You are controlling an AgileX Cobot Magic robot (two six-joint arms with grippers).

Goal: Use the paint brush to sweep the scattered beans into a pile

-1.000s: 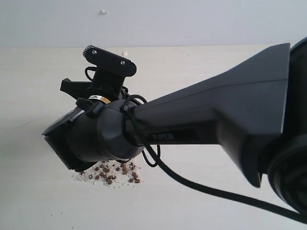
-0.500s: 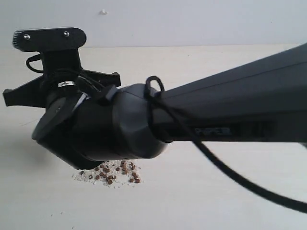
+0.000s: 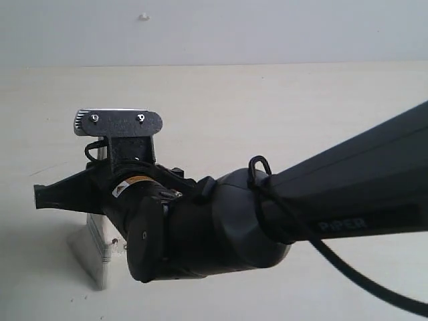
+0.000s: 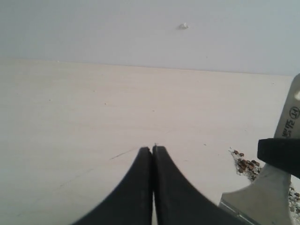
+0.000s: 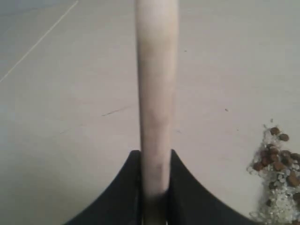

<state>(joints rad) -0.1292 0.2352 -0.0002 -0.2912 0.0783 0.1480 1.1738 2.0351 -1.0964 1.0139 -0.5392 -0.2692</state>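
Right fingers point(image 5: 118, 200) grip the flat paint brush point(image 5: 156, 93) with pale wooden handle; we see left fingers point(image 4: 136, 187) pressed together.

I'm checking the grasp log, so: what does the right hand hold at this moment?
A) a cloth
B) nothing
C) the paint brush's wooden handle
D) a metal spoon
C: the right wrist view shows the right hand closed on the pale wooden handle of the paint brush.

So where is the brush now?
The brush is at lower left in the exterior view, its handle clamped in the right gripper, with the beans right beside its head.
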